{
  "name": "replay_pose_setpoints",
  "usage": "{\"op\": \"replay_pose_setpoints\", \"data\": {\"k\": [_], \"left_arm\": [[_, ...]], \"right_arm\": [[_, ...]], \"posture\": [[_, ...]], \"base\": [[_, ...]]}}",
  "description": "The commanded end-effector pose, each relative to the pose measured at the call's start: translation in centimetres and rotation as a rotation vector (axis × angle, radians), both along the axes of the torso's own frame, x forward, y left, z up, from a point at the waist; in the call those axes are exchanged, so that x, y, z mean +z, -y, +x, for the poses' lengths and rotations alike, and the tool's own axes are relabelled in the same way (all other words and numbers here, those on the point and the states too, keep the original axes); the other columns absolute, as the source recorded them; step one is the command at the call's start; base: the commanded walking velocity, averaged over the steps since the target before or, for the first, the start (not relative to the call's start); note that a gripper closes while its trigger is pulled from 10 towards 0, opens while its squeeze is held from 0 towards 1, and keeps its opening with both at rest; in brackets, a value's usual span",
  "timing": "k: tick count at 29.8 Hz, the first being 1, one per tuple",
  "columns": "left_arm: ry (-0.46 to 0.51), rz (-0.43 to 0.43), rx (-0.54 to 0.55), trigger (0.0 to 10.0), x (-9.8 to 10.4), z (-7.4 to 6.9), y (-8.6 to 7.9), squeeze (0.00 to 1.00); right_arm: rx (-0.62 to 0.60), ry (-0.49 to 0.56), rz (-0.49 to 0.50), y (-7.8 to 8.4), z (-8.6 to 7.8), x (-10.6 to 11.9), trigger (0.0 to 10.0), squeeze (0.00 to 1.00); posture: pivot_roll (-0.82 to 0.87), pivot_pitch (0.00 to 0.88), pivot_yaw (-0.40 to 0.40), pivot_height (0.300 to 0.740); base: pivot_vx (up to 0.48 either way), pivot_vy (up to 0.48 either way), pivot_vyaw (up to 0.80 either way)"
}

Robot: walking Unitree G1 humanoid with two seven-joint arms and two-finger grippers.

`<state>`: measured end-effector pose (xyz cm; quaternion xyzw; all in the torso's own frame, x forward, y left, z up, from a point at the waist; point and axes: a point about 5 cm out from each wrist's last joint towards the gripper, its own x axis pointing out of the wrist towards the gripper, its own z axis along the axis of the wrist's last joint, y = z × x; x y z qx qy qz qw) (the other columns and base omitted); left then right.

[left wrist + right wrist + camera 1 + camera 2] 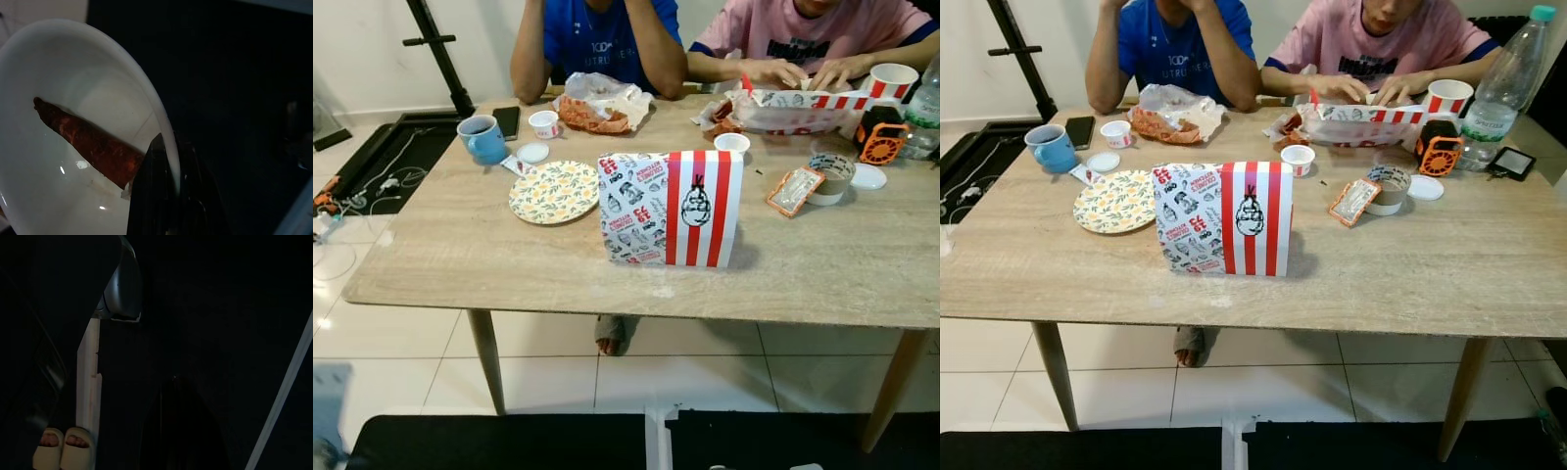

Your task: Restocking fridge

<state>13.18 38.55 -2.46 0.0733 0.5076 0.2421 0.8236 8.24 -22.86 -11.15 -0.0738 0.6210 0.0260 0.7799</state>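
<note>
A white bowl (pixel 73 147) with a reddish-brown food piece (pixel 88 142) is pinched at its rim by the left gripper (pixel 166 196). It is best kept level in transit. Ahead, at 12 o'clock, a striped takeaway box (pixel 671 209) stands on the table (pixel 509 264). The right gripper hangs in shade; its jaw state cannot be told.

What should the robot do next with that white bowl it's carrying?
Probably keep the left gripper shut and the white bowl level while turning away from the table. Its fingers pinch the bowl's rim, a reddish piece of food lies loose inside, and no fridge is in sight yet.
</note>
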Motion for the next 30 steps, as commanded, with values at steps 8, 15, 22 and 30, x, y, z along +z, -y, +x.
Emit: {"op": "replay_pose_setpoints", "data": {"k": [8, 15, 22, 30], "left_arm": [[-0.06, -0.217, -0.013, 10.0, -5.8, -2.9, 8.2, 0.0], [-0.091, -0.317, 0.042, 10.0, -7.8, -4.9, 12.1, 0.0], [-0.136, -0.38, 0.068, 10.0, -9.0, -7.5, 15.2, 0.0], [-0.094, -0.349, 0.021, 10.0, -8.6, -5.9, 14.4, 0.0]], "right_arm": [[0.023, 0.118, -0.019, 0.8, 3.6, 1.1, 10.0, 0.0], [0.027, 0.113, -0.027, 1.3, 3.5, 1.2, 10.0, 0.0], [0.024, 0.124, -0.028, 1.6, 3.5, 1.3, 10.0, 0.0], [0.039, 0.114, -0.02, 1.1, 3.4, 1.1, 10.0, 0.0]], "posture": [[-0.04, 0.033, 0.016, 0.74], [-0.05, 0.022, -0.002, 0.74], [-0.05, 0.03, -0.016, 0.74], [-0.04, 0.038, -0.006, 0.74]], "base": [[0.0, 0.0, 0.0], [0.0, 0.0, 0.0], [0.0, 0.0, 0.0], [0.0, 0.0, 0.0]]}}
